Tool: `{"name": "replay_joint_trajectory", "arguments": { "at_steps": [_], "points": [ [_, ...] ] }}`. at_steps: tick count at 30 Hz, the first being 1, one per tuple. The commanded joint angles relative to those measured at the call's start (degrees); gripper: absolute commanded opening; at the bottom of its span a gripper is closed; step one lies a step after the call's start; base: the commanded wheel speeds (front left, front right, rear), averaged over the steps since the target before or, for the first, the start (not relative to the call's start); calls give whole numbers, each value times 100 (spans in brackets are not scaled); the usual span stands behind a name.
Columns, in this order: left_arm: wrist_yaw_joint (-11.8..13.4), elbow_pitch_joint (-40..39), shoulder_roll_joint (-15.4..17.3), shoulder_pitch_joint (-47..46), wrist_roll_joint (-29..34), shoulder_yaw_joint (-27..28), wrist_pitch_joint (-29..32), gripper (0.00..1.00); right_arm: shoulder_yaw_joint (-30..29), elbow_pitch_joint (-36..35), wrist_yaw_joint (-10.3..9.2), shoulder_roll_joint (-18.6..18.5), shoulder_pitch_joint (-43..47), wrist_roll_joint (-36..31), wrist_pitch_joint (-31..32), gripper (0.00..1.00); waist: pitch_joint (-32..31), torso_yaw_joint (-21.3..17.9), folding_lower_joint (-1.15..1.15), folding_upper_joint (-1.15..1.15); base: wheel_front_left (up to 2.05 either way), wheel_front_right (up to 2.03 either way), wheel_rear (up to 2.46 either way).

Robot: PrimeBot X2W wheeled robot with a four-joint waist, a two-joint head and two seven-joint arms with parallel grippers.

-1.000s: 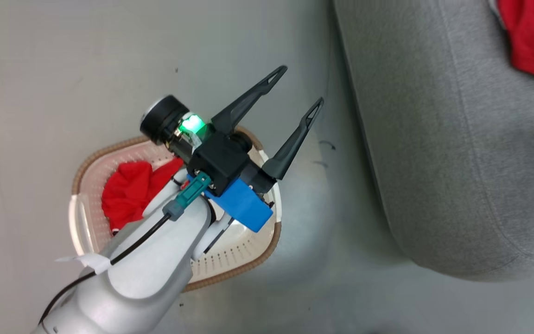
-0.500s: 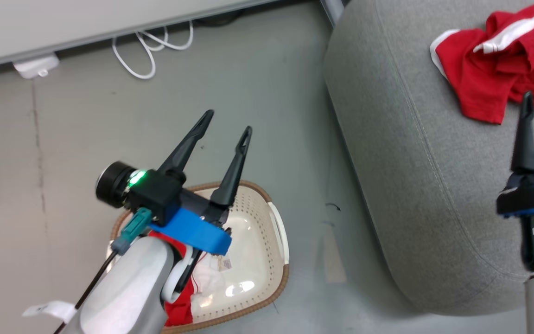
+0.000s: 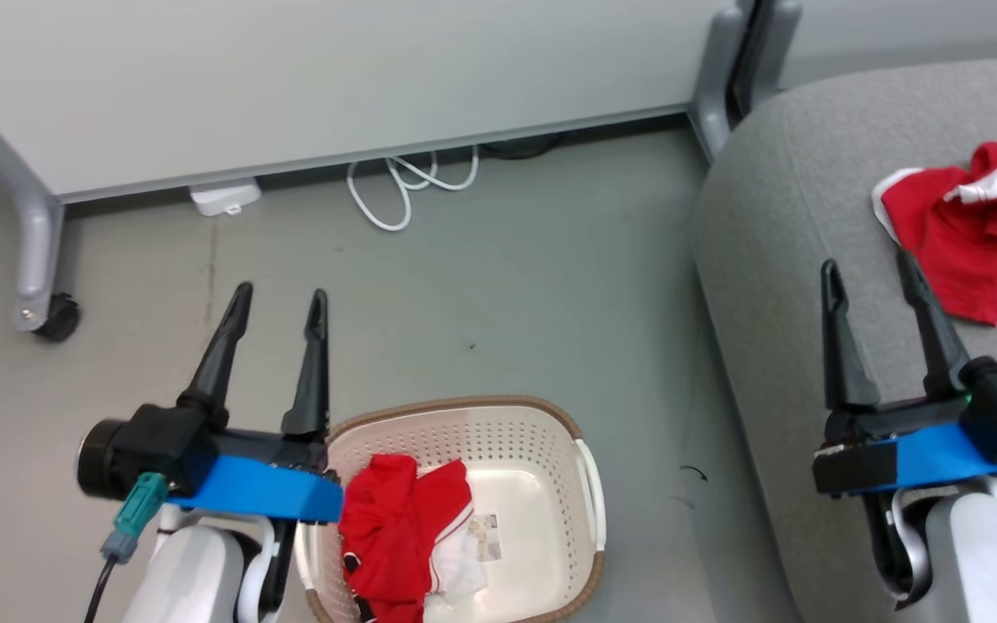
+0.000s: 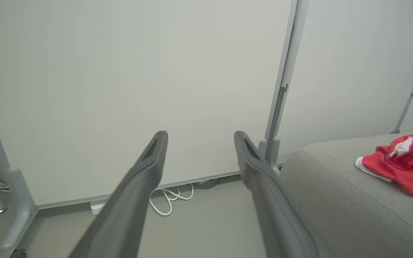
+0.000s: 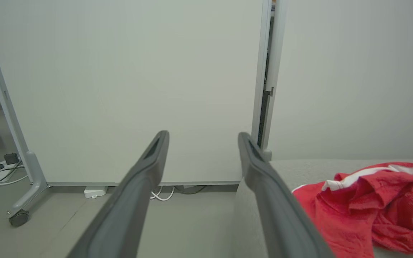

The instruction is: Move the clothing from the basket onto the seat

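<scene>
Moved off the basket [image 3: 464, 405] since earlier, L gripper [image 3: 280, 296] is held beside it, jaws apart, empty; R gripper [image 3: 866, 264] likewise, over seat [image 3: 767, 285]. One garment [image 3: 399, 519] is left in basket; it should be pinched at its bunched top.

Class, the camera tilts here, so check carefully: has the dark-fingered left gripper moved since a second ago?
Yes. The left gripper, earlier above the cream perforated plastic basket, now sits beside its left rim, open.

One garment [image 3: 395, 528] lies in the basket [image 3: 464, 405]. Right of the basket stands the seat [image 3: 775, 285], another garment [image 3: 953, 229] on it. Behind the basket, a cable [image 3: 408, 186] lies by a panel [image 3: 334, 78].
</scene>
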Motion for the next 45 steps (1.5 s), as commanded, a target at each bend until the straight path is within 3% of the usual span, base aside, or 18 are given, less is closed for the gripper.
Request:
{"name": "replay_joint_trajectory", "arguments": {
  "at_steps": [1, 14, 45],
  "points": [
    [-29, -23, -33, 90, 35, 91, -15, 100, 30, -37, 3, 20, 109, -9, -1, 100, -161, 173, 2, 0, 0, 0, 0],
    [-333, 184, -424, 746, 465, 814, -15, 100, 156, -137, 3, 145, 937, 10, -1, 100, -584, 581, 2, 0, 0, 0, 0],
    [-455, 462, -555, 895, 706, 848, -15, 100, 274, 38, 3, 157, 1249, 232, -1, 100, -822, 583, 2, 0, 0, 0, 0]
  ]
}}
